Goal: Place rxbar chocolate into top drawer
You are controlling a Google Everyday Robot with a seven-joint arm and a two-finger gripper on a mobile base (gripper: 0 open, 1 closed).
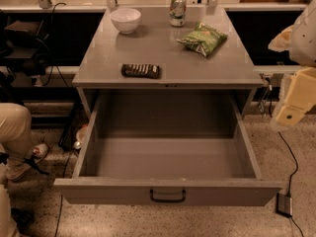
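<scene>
The rxbar chocolate [140,71] is a small dark bar with pale lettering. It lies flat on the grey cabinet top [163,53], near the front edge and left of centre. The top drawer [168,194] is pulled fully open below it, and nothing shows inside. The drawer's dark handle [168,196] sits at the middle of the front panel. My gripper [292,107] shows as a cream-coloured part at the right edge of the view, beside the drawer's right side, well away from the bar and holding nothing that I can see.
On the cabinet top stand a white bowl [125,19] at back left, a drink can [177,10] at back centre and a green chip bag [203,38] at right. A person's leg and shoe [17,142] are at the left. Cables and a small box [285,204] lie on the floor at right.
</scene>
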